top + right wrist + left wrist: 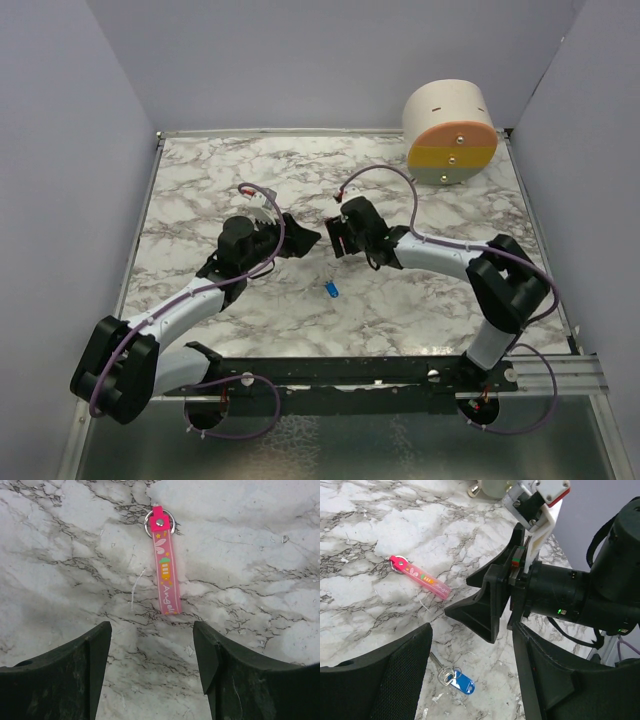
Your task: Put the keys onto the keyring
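The key has a blue plastic head, a small silver ring and a thin metal shaft. It lies flat on the marble, low between my left gripper's open fingers; it also shows in the top view. The keyring is a thin silver ring on a pink bar tag, lying flat just ahead of my open, empty right gripper. The left wrist view shows the tag left of the right gripper's fingers. In the top view both grippers face each other closely.
A cream cylinder with an orange and yellow face stands at the back right corner. Grey walls close in the marble table on three sides. Small white scraps lie on the marble near the tag.
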